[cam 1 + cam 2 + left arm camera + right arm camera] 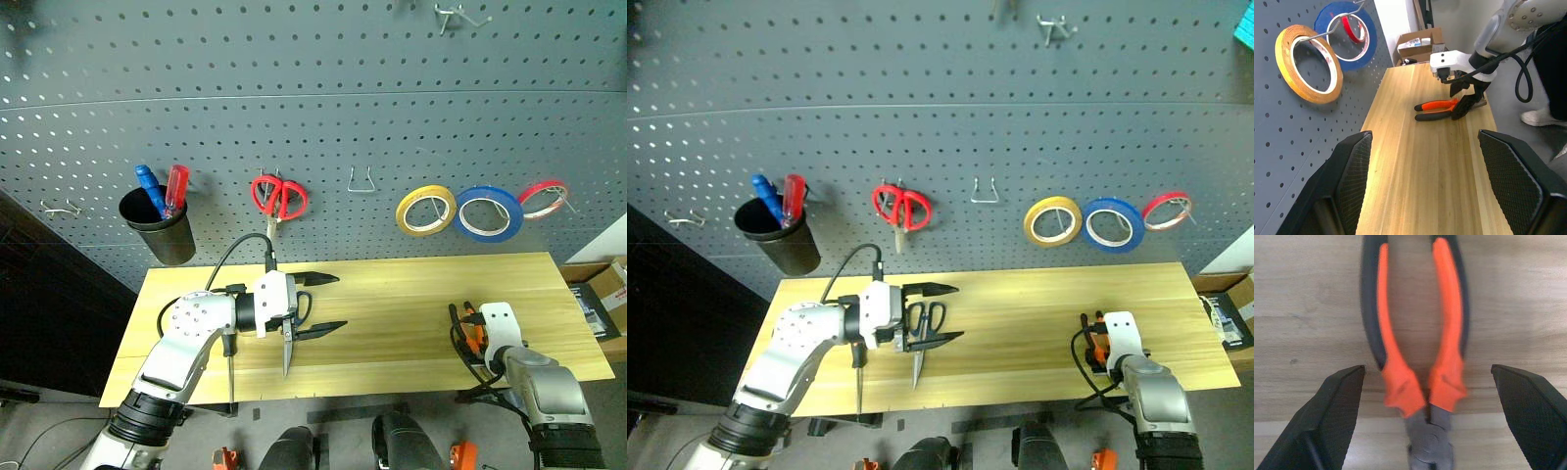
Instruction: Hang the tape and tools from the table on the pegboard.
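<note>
Your R gripper (pixel 1425 396), jaws wide open and empty, hovers over the pliers (pixel 1418 333) near the table's (pixel 392 323) right front corner; handles run straight ahead between its fingers.

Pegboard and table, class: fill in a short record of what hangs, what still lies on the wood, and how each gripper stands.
pegboard: yellow tape hangs on a hook
table: pliers, blue-handled scissors, screwdriver
left gripper: open, above the scissors
right gripper: open, fingers either side of the pliers, not closed on them
left to hang: all three tools
</note>
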Robot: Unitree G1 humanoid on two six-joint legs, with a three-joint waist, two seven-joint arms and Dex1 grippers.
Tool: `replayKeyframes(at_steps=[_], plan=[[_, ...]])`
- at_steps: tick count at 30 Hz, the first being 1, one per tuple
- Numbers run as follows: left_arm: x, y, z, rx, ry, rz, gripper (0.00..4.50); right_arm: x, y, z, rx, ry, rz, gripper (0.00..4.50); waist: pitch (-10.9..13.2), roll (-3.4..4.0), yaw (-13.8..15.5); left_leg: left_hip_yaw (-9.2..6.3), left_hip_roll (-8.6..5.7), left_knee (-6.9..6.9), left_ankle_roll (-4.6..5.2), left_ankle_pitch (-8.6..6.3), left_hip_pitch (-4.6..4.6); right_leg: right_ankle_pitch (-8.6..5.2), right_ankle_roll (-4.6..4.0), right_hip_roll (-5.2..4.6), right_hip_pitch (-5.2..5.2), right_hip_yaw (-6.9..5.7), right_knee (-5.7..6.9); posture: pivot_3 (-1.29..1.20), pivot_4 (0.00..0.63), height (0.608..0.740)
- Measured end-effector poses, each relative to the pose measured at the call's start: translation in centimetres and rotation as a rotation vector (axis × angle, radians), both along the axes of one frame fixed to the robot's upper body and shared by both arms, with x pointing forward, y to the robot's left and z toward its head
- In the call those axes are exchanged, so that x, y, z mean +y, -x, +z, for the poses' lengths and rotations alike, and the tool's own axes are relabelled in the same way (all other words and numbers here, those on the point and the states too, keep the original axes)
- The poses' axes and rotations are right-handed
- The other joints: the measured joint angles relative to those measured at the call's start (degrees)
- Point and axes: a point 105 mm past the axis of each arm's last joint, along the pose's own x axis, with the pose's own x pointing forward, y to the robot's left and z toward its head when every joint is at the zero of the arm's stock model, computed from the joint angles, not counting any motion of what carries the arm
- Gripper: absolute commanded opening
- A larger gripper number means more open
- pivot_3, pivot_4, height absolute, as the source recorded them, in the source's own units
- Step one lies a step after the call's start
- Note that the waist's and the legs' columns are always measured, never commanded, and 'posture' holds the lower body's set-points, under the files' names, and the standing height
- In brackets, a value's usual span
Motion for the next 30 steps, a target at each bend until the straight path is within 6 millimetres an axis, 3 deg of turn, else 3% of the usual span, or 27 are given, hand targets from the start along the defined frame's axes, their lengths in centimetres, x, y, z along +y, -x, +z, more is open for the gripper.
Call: replayKeyframes(at_steps=[13, 16, 20, 26, 30], plan=[[0.0, 0.0, 0.0, -0.011, 0.0, -0.001, 3.68, -1.2, -1.7, -0.1, 0.02, -0.057, -0.01, 4.45, -0.56, -0.05, 0.04, 0.0, 0.01, 0.01, 0.0, 0.0, 0.0, 0.0, 0.0, 0.0, 0.03, -0.01, -0.01, 0.03, 0.165, 0.74], [0.0, 0.0, 0.0, -0.01, 0.0, 0.0, 3.68, -1.0, -1.3, -0.3, 0.051, -0.122, -0.025, 3.8, -0.75, -0.11, 0.05, 0.0, 0.01, 0.01, 0.0, 0.0, 0.0, 0.0, 0.0, 0.0, 0.03, -0.01, -0.01, 0.03, 0.165, 0.74], [0.0, 0.0, -0.1, -0.007, 0.0, 0.001, 3.68, -0.9, -1.0, -0.4, 0.072, -0.176, -0.041, 2.57, -1.09, -0.17, 0.04, 0.0, 0.01, 0.01, 0.0, 0.0, 0.01, 0.0, -0.01, 0.0, 0.04, 0.0, -0.01, 0.02, 0.163, 0.74], [0.3, -0.4, 0.0, -0.018, 0.023, 0.038, 3.68, -0.3, -1.0, -0.4, 0.039, -0.125, -0.001, 2.55, -1.21, -0.11, 0.03, -0.01, 0.01, 0.0, 0.0, 0.0, 0.02, 0.0, 0.0, 0.0, 0.03, 0.0, 0.0, 0.03, 0.163, 0.74], [1.9, -1.4, -0.1, -0.008, 0.075, 0.149, 3.68, 1.5, -0.5, 0.4, -0.033, -0.034, 0.091, 2.55, -1.27, -0.01, 0.0, 0.0, 0.02, -0.02, 0.0, 0.0, -0.01, 0.0, 0.0, 0.01, -0.03, 0.02, 0.0, 0.03, 0.164, 0.74]])
